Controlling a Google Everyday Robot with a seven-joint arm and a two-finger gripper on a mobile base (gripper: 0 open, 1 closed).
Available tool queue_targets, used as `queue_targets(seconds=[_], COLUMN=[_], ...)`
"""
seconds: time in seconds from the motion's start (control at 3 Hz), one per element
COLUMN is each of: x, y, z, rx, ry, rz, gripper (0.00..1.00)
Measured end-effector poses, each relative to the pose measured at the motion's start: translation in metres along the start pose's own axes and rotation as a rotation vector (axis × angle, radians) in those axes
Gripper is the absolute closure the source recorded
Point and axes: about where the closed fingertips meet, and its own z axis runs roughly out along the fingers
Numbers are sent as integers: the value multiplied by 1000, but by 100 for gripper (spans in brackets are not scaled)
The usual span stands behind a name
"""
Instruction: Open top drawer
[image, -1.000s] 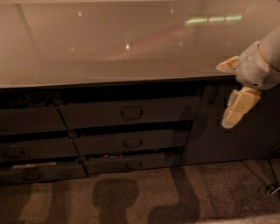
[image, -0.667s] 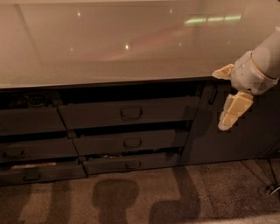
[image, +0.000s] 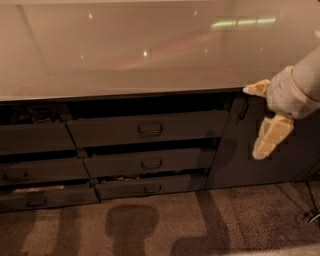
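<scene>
Drawers lined the front of a long counter (image: 125, 55) with a glossy pale top. The top drawer (image: 110, 131), the widest and tallest dark grey front, sat just under the counter's front edge, about midway along it, with a small rectangular pull handle (image: 150, 129) at its centre. A dark gap showed between its upper edge and the counter; how far it stood out from the cabinet could not be told. Two slimmer drawers (image: 115, 166) were stacked beneath it.

The gripper (image: 261, 117) hung by the right end of the counter's front edge, in front of the tall cabinet door (image: 232, 160). It was to the right of the top drawer, at roughly the same height, and well apart from the pull handle. Its two pale yellow fingers (image: 272, 135) were spread wide with nothing between them, one pointing left at the level of the counter's edge and the other angled downward. The upper fingertip lay near the door's vertical handle (image: 243, 107).
</scene>
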Motion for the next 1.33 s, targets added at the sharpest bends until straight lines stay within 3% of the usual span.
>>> queue_targets(seconds=[0.33, 0.67, 1.0, 1.33], x=[-1, 5, 5, 27], y=[40, 73, 72, 55], z=[0, 3, 3, 37], rx=[74, 109, 108, 35], ry=[-21, -77, -77, -88], rz=[-92, -186, -186, -114], gripper=[0, 0, 0, 0])
